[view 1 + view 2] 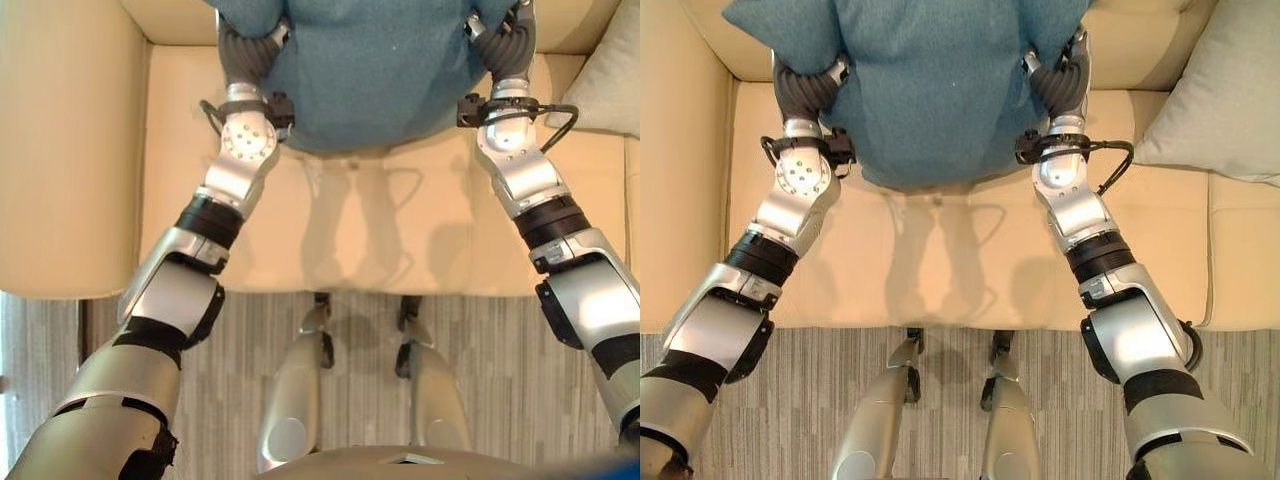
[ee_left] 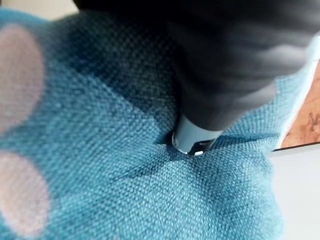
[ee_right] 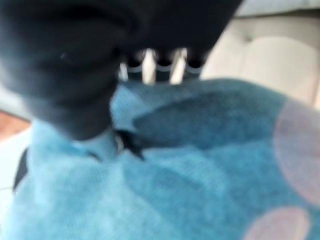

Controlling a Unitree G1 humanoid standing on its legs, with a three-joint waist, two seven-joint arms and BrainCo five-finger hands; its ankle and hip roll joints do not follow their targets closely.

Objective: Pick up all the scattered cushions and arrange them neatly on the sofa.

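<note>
teal cushion [image 1: 930,90] gripped both sides | above sofa [image 1: 970,270] seat (grey cushion [image 1: 1210,110] right)

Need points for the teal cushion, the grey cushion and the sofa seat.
teal cushion [image 1: 930,90]: right eye view, middle of its upper face, between the two arms.
grey cushion [image 1: 1220,100]: right eye view, centre of its face, at the sofa's right end.
sofa seat [image 1: 950,270]: right eye view, bare cream cushion below the teal cushion.
</note>
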